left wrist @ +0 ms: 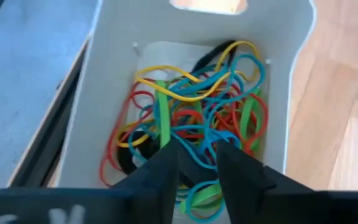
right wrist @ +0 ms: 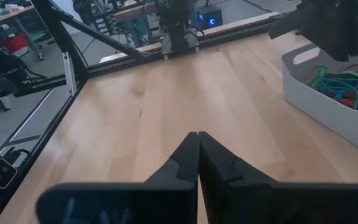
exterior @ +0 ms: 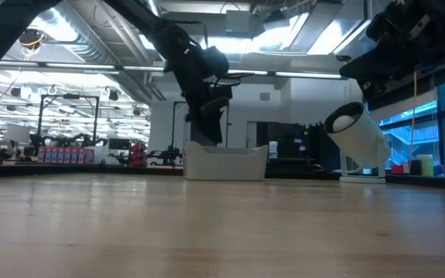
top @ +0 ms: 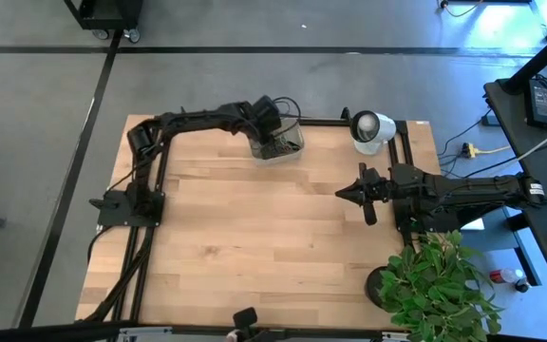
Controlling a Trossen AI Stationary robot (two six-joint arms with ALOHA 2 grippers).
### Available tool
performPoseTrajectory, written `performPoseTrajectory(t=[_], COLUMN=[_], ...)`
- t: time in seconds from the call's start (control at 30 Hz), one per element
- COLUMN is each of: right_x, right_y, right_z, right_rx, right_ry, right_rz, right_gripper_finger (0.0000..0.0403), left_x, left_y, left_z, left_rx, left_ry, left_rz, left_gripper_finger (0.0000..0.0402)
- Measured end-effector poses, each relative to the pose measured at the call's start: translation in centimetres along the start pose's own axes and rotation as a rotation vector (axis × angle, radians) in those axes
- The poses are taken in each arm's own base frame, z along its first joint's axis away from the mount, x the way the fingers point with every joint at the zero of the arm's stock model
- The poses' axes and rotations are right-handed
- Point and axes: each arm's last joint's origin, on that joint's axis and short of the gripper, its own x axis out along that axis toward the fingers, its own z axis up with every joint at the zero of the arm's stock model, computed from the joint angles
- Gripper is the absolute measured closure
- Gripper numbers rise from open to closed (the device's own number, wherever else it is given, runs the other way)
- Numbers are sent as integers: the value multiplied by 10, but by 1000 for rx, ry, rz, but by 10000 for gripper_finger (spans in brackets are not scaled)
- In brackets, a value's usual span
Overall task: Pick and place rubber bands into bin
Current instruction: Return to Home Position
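Note:
The bin (top: 281, 146) is a small greyish-white tub standing on its base at the table's far edge; it also shows in the low view (exterior: 224, 162). Inside lies a tangle of rubber bands (left wrist: 197, 112) in green, red, blue, yellow and black, seen too from the right wrist (right wrist: 347, 84). My left gripper (left wrist: 197, 155) hangs open just over the bin's mouth (exterior: 207, 131), fingers pointing down at the pile, with nothing caught between them. My right gripper (right wrist: 197, 140) is shut and waits above the table's right side (top: 345, 193).
A white round object with a dark face (top: 370, 128) (exterior: 358, 135) stands at the far right corner, right of the bin. A potted plant (top: 435, 285) sits at the near right corner. Black frame rails (top: 150, 218) run along the left edge. Bare wood (top: 254, 237) spans the middle.

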Motion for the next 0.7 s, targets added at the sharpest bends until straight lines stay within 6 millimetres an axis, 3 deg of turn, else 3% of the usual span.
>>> performPoseTrajectory(t=[0.27,0.43,0.7], right_x=[0,0,0], right_y=[0,0,0], right_z=[0,0,-2], right_rx=[0,9,-79], right_ry=[0,0,22], right_rz=[0,0,-4], right_gripper_finger=[394,400,401], left_x=[-31,-61,-85], left_y=[0,-9,-37], left_z=[8,15,20], left_rx=[-70,-100,-139], left_ry=[-78,-158,-209], left_rz=[-16,-68,-118], left_gripper_finger=[267,275,308])
